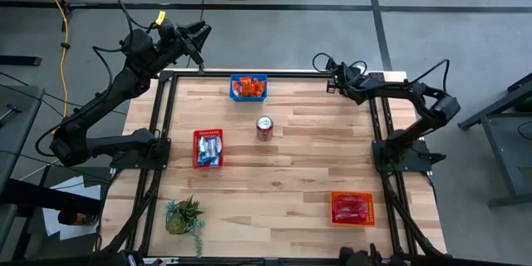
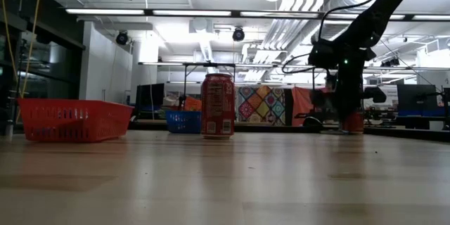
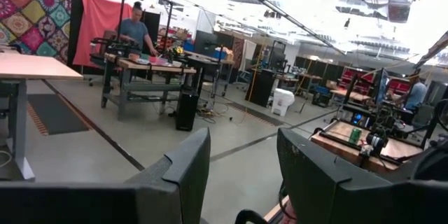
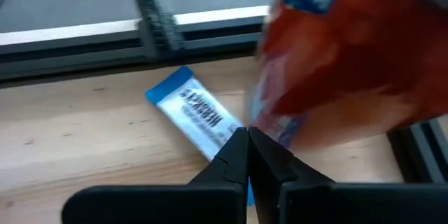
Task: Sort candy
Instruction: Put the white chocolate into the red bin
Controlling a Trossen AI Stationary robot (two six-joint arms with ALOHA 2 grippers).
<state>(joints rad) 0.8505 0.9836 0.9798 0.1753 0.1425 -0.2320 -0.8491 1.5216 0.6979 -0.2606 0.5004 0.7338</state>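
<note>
Take the drink can standing near the middle of the tabletop as your landmark. Beyond it, at the far edge, you have the blue basket filled with orange candy. On the can's left-arm side, close by, sits a red basket holding blue-and-white candy. Toward the near edge on the right-arm side, well apart from the can, an orange basket holds pink-red candy. A small green plant stands at the near corner on the left-arm side.

Your right end effector is at the far corner on the can's right-arm side, its fingers closed together with nothing between them. Just beyond the tips, one blue-and-white packet lies flat on the wood beside the frame rail, and a blurred red object looms close on one side.

Your left end effector is raised off the far corner on the can's left-arm side, fingers parted and holding nothing.
</note>
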